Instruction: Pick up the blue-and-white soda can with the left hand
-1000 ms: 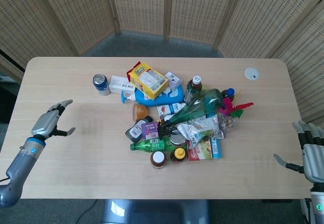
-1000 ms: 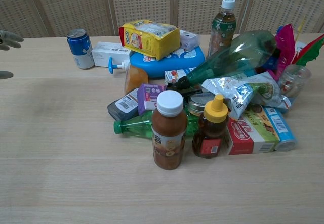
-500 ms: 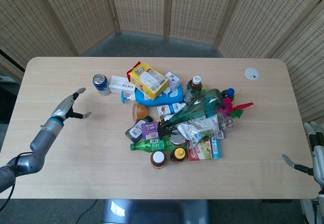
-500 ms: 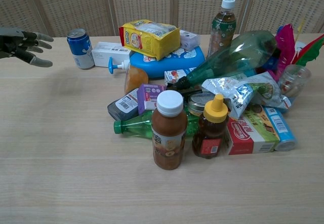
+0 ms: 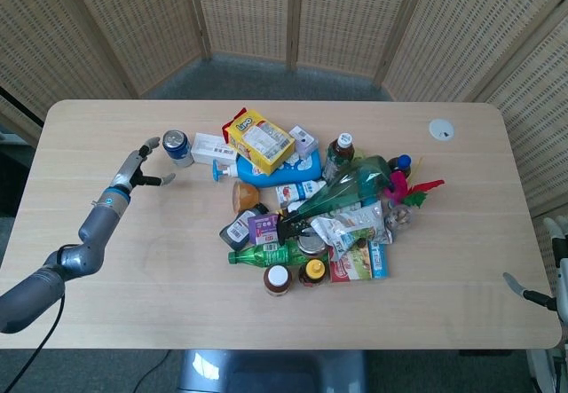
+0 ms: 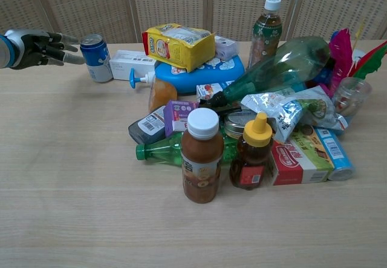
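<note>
A light wooden table point(image 5: 133, 269) carries a central heap of groceries and, at the heap's far left, the task's object. Within the heap, a large green plastic bottle point(image 6: 284, 65) lies tilted across the other items; a blue pump bottle point(image 6: 199, 74) lies on its side beneath a yellow snack bag point(image 6: 178, 44); a white carton point(image 5: 213, 149) lies flat just left of them. In the chest view, a brown drink bottle point(image 6: 202, 159) with a white cap and an amber squeeze bottle point(image 6: 251, 156) with a yellow cap stand upright at the near edge of the heap. The blue-and-white soda can point(image 5: 177, 148) stands upright on the table, just left of the white carton at the heap's left end. The left hand point(image 5: 139, 167) hovers immediately left of the can, fingers spread apart and holding nothing; its fingertips point(image 6: 71, 40) reach close to the can's side, though contact cannot be confirmed. The right hand point(image 5: 557, 269) appears only partly at the lower right frame edge, off the table; its fingers look extended, and it holds nothing.
</note>
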You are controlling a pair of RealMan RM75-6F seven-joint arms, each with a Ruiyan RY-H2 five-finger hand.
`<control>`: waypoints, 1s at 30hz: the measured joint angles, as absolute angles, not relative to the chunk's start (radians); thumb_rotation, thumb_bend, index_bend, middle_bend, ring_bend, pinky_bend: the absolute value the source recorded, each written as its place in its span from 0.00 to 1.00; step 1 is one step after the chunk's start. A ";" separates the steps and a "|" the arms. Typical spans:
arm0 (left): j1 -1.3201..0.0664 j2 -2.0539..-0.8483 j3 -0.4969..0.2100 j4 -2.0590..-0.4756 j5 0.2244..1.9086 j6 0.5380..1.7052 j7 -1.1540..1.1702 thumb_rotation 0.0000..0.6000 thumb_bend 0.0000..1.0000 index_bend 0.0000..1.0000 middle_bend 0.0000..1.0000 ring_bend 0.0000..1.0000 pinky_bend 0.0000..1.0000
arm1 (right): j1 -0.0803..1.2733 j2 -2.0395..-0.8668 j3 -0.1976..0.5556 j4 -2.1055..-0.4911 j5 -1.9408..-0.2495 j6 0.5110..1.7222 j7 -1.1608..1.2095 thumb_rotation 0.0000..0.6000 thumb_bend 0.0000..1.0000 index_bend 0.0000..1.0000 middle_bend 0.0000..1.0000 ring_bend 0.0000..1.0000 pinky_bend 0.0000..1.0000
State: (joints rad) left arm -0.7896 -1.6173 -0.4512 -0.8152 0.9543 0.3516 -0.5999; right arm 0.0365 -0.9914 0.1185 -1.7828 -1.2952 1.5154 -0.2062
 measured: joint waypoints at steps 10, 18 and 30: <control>-0.825 -1.695 -0.515 -0.688 1.066 0.297 -0.765 1.00 0.32 0.00 0.00 0.00 0.00 | 0.022 -0.975 0.122 -1.821 -1.273 1.534 -0.244 0.65 0.18 0.00 0.00 0.00 0.00; -0.847 -1.731 -0.530 -0.621 1.155 0.284 -0.884 1.00 0.32 0.00 0.00 0.00 0.00 | 0.023 -0.975 0.124 -1.828 -1.261 1.526 -0.253 0.64 0.18 0.00 0.00 0.00 0.00; -0.847 -1.712 -0.501 -0.671 1.269 0.256 -1.029 1.00 0.32 0.00 0.00 0.00 0.00 | 0.015 -0.974 0.125 -1.828 -1.262 1.534 -0.246 0.65 0.18 0.00 0.00 0.00 0.00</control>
